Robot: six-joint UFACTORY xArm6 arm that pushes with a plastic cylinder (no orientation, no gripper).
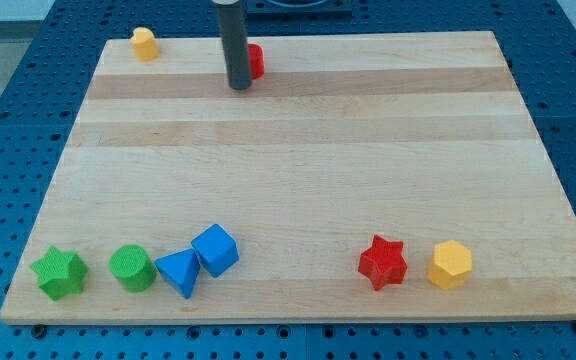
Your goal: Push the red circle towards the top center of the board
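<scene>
Camera view shows my tip resting on the wooden board near its top edge, touching the left side of the red circle, which the rod partly hides. The rod is bare and grips nothing. The red circle sits just left of the board's top centre. Well to the circle's left, at the top edge, stands a yellow block. Far below the circle, along the bottom edge, sit a green star, a green cylinder, a blue triangle touching a blue cube, a red star and a yellow hexagon. That makes two red, two yellow, two green, two blue. Nothing lies between the circle and the top centre.
</scene>
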